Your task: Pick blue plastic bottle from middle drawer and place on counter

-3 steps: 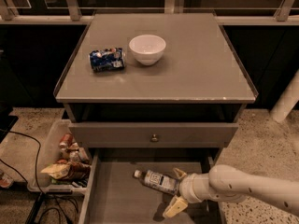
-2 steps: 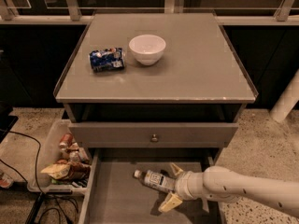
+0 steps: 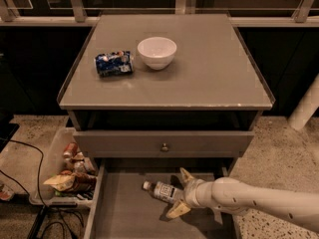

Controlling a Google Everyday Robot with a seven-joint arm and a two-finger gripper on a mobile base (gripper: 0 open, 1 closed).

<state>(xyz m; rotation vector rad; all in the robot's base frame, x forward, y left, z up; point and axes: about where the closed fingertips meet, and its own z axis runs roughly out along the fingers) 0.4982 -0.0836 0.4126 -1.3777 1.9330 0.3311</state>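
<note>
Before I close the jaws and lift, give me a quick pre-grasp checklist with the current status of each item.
1. Middle drawer pulled out: ok.
2. Blue plastic bottle lying on the drawer floor, cap to the left: ok.
3. Gripper down in the drawer, open, straddling the bottle's base end: ok.
4. Fingers touching the bottle: cannot tell.
5. Bare spot on the counter, right of the white bowl and crushed can: ok.
6. Clearance past the closed drawer front above during the lift: cannot tell.
</note>
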